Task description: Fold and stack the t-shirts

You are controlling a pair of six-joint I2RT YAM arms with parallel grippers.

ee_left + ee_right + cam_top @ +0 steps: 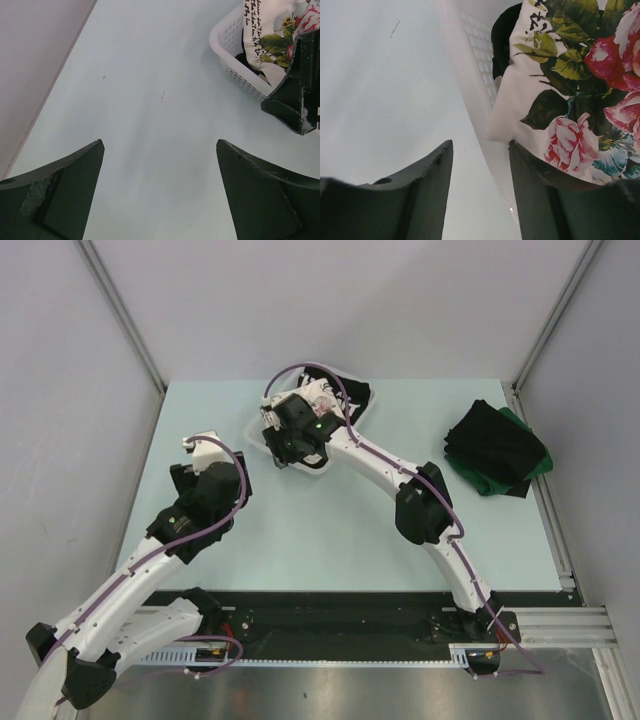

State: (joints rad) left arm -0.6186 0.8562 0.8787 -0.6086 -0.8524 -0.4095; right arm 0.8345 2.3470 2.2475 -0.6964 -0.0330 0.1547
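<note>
Plastic basket [475,60] wall sits inside the half-open, empty right gripper [480,147].
Could pinch it along with the floral t-shirt [560,100]; left gripper [160,142] gapes empty.

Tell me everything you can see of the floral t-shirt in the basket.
The floral t-shirt is soft white cloth printed with pink-red roses, green leaves, touches of blue and black cursive script. It lies crumpled in the white mesh basket, spilling over its rim, with dark cloth beneath. The right gripper straddles that rim, jaws apart, one against the shirt's edge; no firm pinch shows.
</note>
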